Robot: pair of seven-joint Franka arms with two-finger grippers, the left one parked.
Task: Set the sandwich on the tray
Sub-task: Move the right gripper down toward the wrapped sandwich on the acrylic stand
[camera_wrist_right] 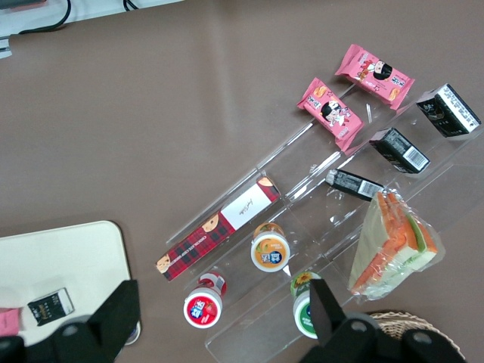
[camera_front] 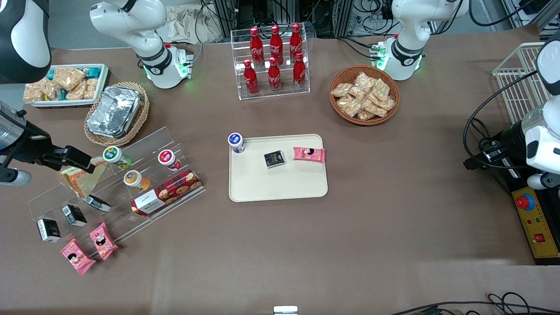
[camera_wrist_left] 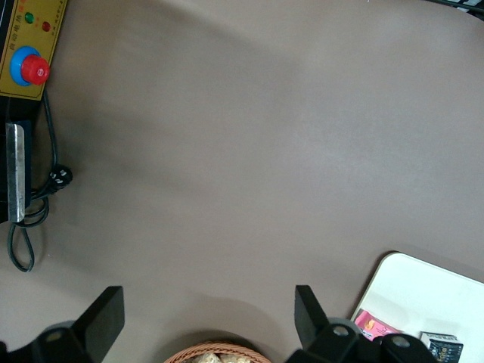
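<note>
The sandwich [camera_front: 80,178] [camera_wrist_right: 393,246] is a clear-wrapped triangular wedge with pale bread and orange and green filling. It leans on the upper step of a clear acrylic stand [camera_front: 131,192], beside a green-lidded cup [camera_front: 113,154]. My right gripper [camera_front: 83,161] [camera_wrist_right: 221,296] hovers open above that step, well above the sandwich's upper edge, with nothing between its fingers. The cream tray [camera_front: 280,186] [camera_wrist_right: 60,253] lies flat at the table's middle, toward the parked arm from the stand.
The tray carries a blue-lidded cup [camera_front: 236,141], a black box [camera_front: 274,159] and a pink packet [camera_front: 309,154]. The stand holds cups, a plaid cookie box [camera_front: 168,192], black boxes and pink packets. A foil container [camera_front: 114,111] and a cola rack [camera_front: 273,61] stand farther back.
</note>
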